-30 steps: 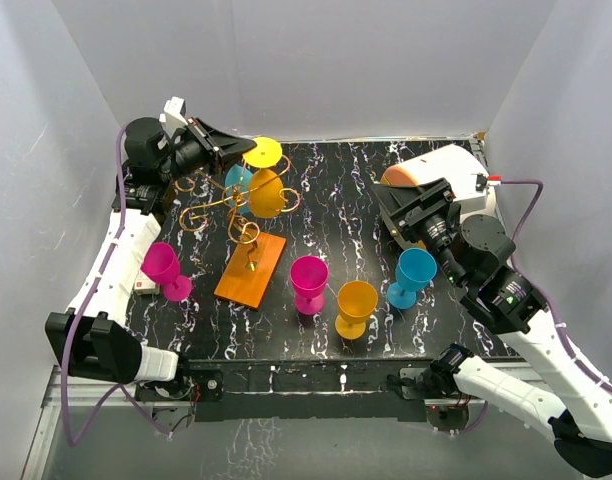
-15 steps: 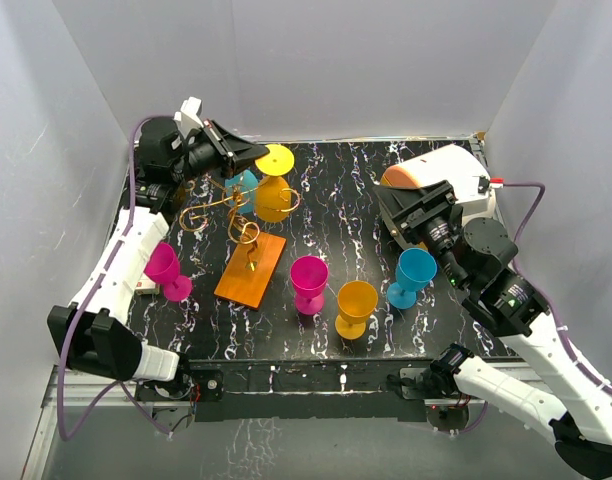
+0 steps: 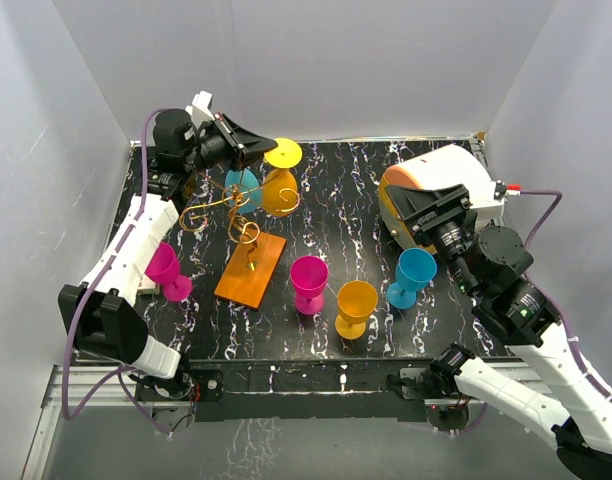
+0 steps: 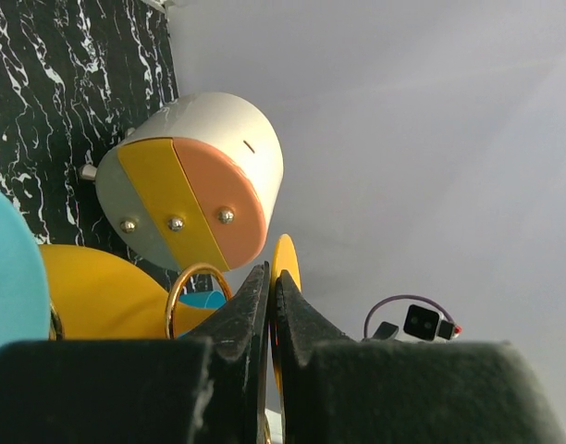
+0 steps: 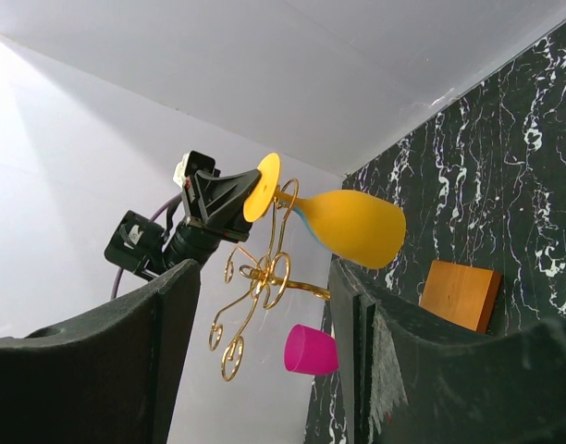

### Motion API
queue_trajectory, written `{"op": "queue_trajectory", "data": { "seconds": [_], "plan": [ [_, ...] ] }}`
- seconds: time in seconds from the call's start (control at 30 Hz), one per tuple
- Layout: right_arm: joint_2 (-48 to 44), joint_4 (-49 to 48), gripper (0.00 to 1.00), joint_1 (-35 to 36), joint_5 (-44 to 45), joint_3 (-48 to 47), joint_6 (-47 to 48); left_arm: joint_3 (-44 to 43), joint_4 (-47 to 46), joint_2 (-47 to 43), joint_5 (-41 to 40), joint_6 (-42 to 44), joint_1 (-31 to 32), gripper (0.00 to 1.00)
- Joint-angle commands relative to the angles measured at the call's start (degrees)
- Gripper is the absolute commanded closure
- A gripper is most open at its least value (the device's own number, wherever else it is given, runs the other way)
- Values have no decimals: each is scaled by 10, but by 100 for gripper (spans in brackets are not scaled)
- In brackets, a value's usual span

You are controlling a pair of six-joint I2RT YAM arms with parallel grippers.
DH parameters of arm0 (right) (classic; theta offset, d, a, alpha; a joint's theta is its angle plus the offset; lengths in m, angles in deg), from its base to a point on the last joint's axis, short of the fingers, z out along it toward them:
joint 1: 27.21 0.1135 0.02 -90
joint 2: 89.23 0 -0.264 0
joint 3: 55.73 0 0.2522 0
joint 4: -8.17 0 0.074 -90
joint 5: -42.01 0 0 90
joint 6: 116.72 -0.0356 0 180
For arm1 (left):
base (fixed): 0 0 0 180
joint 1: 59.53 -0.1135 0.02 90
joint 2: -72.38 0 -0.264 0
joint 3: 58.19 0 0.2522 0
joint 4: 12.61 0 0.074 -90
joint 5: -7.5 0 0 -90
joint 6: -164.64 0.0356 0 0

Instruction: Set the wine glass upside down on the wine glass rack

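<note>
One yellow glass (image 3: pixel 279 192) at rack (image 3: pixel 251 268), near rear wall (image 3: pixel 336 70).

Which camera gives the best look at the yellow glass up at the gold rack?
The right wrist view: the yellow glass shows in side profile, foot to bowl. The top view sees it from above; the left wrist view catches only part of its bowl and its foot edge-on.
</note>
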Motion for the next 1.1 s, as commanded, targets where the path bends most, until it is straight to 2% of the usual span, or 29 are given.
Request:
{"op": "queue_trajectory", "data": {
  "seconds": [0.0, 0.27, 0.7, 0.87, 1.07],
  "plan": [
    [-5, -8, 44, 1, 12, -14, 10, -41, -10, -2, -14, 8, 3, 100],
    [-4, -2, 43, 2, 12, -19, 13, -59, 57, -9, -75, 66, 2, 100],
    [3, 0, 43, 1, 7, -24, 16, -47, 109, -40, -123, 117, 2, 100],
    [7, 1, 43, 2, 5, -29, 16, -54, 134, -38, -130, 134, 1, 87],
    [7, 0, 43, 1, 2, -29, 12, -60, 147, -33, -138, 146, 0, 86]
  ]
}}
